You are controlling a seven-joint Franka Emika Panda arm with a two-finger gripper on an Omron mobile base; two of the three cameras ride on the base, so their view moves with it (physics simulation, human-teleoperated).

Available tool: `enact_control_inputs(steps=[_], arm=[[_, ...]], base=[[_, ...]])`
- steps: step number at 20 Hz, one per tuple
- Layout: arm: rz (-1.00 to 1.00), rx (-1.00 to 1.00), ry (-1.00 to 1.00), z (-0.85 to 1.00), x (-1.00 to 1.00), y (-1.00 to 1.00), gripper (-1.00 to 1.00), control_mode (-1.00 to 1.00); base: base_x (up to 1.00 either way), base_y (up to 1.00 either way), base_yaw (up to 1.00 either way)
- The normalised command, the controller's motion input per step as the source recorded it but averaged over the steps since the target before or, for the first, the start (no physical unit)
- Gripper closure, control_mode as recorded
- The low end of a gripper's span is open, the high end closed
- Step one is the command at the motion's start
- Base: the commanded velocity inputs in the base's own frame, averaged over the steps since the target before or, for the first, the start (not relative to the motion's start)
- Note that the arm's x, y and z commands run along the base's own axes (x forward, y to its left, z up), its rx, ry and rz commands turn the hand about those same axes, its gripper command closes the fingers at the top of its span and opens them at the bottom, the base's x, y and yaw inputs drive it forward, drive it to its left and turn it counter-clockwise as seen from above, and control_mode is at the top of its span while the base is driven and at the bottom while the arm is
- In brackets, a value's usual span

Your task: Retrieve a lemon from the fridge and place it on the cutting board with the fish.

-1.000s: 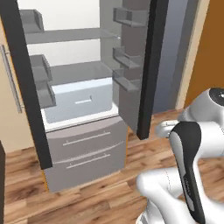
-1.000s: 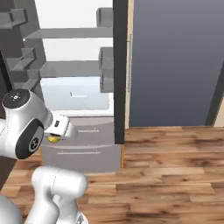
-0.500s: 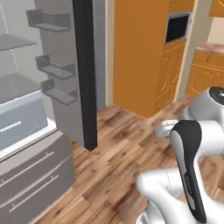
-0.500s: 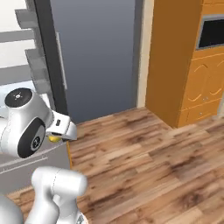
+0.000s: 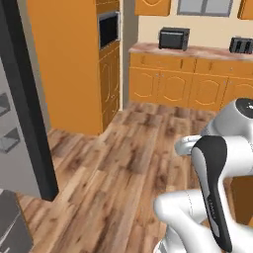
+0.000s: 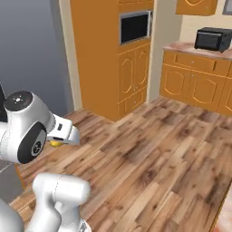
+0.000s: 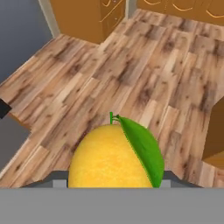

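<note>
We judge the fetching half of the task done: the small round yellow-orange lemon with a green leaf (image 7: 114, 155) sits right at our fingers (image 6: 55, 142), carried above the brown wooden plank floor (image 7: 131, 70). The tall grey fridge (image 5: 20, 148) lies off to one side of the fingers, its dark door edge open. Ahead of the fingers, well apart, are the orange wooden cabinets (image 6: 131, 68) and a countertop carrying a black toaster oven (image 6: 213, 40). Still to do: reach the cutting board with the fish and set the lemon down there. Our fingers are part-closed, clasping the lemon between them, and touch nothing else.
</note>
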Motion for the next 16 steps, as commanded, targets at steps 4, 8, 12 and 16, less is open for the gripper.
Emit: enact_control_inputs(steps=[4, 8, 12, 16], arm=[[0.0, 0.0, 0.0, 0.0, 0.0, 0.0, 1.0, 1.0], [0.0, 0.0, 0.0, 0.0, 0.0, 0.0, 1.0, 1.0], [0.0, 0.0, 0.0, 0.0, 0.0, 0.0, 1.0, 1.0], [0.0, 0.0, 0.0, 0.0, 0.0, 0.0, 1.0, 1.0]], base=[[0.0, -0.17, -0.69], [0.0, -0.11, -0.68], [0.0, -0.08, -0.66], [0.0, -0.04, -0.65]])
